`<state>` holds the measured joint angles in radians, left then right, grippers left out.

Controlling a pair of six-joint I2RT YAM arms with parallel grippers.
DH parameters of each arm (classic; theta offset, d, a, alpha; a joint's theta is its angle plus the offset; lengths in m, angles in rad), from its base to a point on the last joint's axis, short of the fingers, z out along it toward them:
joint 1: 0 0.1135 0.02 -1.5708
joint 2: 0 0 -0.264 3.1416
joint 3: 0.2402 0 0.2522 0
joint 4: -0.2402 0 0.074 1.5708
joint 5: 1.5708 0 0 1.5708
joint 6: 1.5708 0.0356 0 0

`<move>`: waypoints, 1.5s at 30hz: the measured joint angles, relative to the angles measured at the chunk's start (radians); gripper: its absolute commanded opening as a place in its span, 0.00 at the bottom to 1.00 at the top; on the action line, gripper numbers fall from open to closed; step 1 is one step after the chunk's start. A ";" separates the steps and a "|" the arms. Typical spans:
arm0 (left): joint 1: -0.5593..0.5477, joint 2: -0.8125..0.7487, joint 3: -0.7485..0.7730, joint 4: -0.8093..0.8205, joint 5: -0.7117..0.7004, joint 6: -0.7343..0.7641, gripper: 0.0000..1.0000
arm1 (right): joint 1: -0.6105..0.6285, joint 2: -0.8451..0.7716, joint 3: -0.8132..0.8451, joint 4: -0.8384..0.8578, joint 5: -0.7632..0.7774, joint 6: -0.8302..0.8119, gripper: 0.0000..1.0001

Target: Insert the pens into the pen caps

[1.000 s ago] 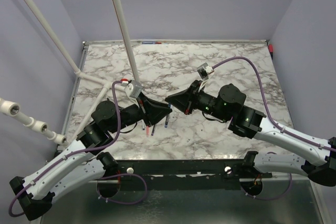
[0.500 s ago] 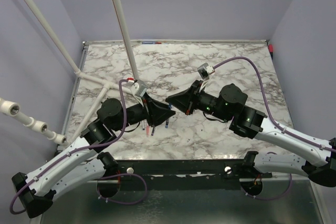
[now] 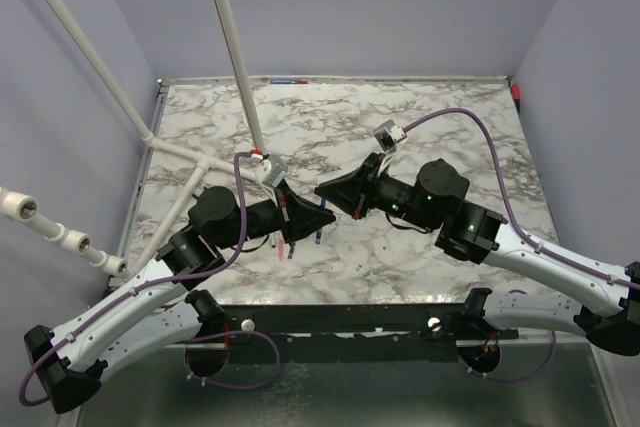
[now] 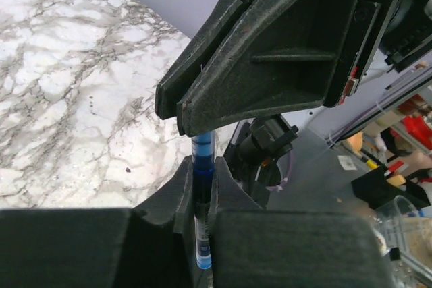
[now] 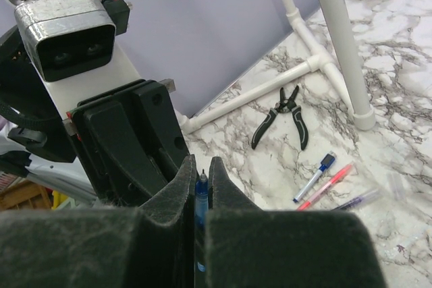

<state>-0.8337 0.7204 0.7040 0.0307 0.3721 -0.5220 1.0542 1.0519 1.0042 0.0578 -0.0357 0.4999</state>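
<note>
Hands: two, the left hand point(image 3: 326, 215) and the right hand point(image 3: 321, 191), meeting tip to tip above the near middle of the tabletop point(image 3: 420, 117).
Left hand: pressed onto the blue pen point(image 4: 201, 231), with the clear barrel between its fingers.
Right hand: pinching the same pen at its solid-blue far end. Whether that end is a cap cannot be told.
Pens: four counted. One is held. Three lie close together on the tabletop: a red pen point(image 5: 329, 185), a blue-capped pen point(image 5: 312, 175) and a dark pen point(image 5: 356, 199).
Tools: one pair of pliers point(image 5: 286, 115), lying near the white pipes point(image 5: 304, 72).
Top view only: both arms whole, with the three loose pens just below the hands. The held pen is partly hidden between the hands.
Wrist views: the held pen. The right wrist view alone shows the pliers clearly.
</note>
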 measured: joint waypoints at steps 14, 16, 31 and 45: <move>-0.001 -0.032 -0.007 -0.027 -0.068 0.036 0.00 | 0.000 0.010 0.048 -0.065 0.023 -0.021 0.42; -0.001 -0.038 -0.007 -0.058 -0.123 0.058 0.00 | 0.000 0.010 0.055 -0.090 0.053 -0.028 0.45; -0.001 -0.100 0.001 -0.271 -0.557 0.213 0.00 | -0.008 0.223 0.098 -0.256 0.291 -0.106 0.51; -0.001 -0.118 0.001 -0.319 -0.696 0.254 0.00 | -0.115 0.650 0.364 -0.368 0.175 -0.245 0.50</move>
<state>-0.8345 0.6022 0.7052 -0.2886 -0.3237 -0.2680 0.9394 1.7016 1.3678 -0.3099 0.1394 0.2550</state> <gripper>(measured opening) 0.086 0.506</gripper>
